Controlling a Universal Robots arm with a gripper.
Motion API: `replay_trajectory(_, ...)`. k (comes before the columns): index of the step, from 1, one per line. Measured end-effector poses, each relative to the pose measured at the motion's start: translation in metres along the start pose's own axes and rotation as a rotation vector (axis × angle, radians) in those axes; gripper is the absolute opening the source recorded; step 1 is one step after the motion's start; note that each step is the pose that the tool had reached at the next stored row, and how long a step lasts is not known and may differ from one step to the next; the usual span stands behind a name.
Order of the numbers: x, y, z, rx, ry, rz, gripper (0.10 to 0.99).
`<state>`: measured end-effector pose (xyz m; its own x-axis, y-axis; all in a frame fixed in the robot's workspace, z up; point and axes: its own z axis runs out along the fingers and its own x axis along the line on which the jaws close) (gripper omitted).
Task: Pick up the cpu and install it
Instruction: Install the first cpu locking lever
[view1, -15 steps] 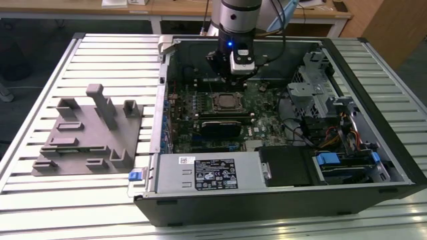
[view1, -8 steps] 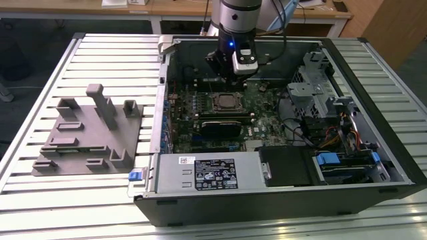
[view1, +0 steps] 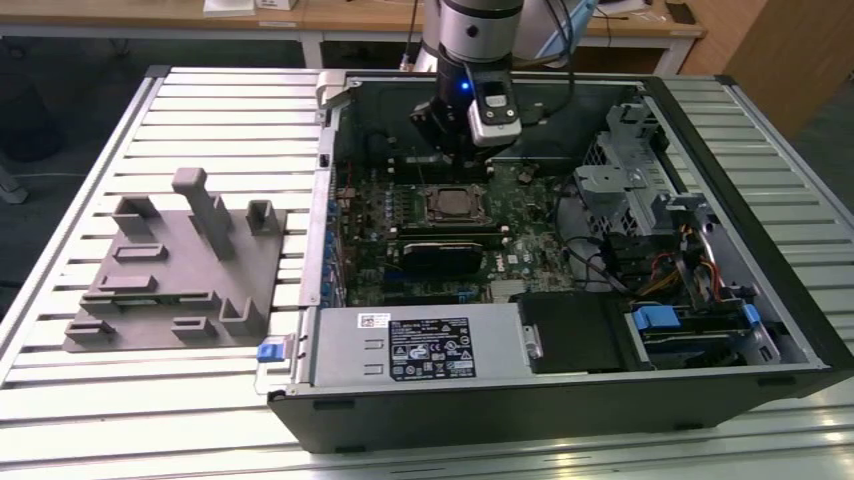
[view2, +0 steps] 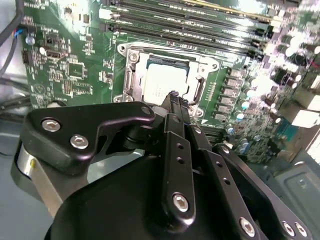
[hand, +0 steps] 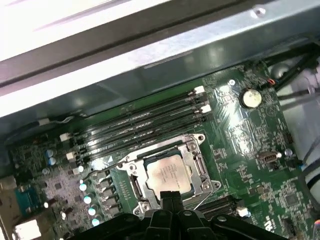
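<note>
The cpu (view1: 454, 203) is a small square chip with a pale silver top, lying flat in the metal socket frame on the green motherboard (view1: 534, 240) inside the open computer case. It also shows in both wrist views, cpu (view2: 162, 82) and cpu (hand: 169, 174). My gripper (view1: 450, 148) hangs over the board, just beyond the socket toward the case's far wall. Its black fingertips (view2: 172, 96) are pressed together with nothing between them, and in the first wrist view the gripper (hand: 170, 196) ends at the chip's near edge, apart from it.
A grey fixture (view1: 174, 270) with upright tabs stands on the slatted table at the exterior view's left. Inside the case are a power supply (view1: 414, 345), a black ribbed module (view1: 434, 255), a metal drive cage (view1: 641, 190) with cables, and memory slots (hand: 140, 125) beside the socket.
</note>
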<state>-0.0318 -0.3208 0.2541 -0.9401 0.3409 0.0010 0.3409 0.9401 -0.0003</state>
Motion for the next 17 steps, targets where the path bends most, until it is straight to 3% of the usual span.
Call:
replay_trajectory(12,0.0,0.0,0.0005,0.0,0.0,-0.216,0.106)
replay_trajectory(17,0.0,0.0,0.0007,-0.021,0.0047,-0.26,0.106)
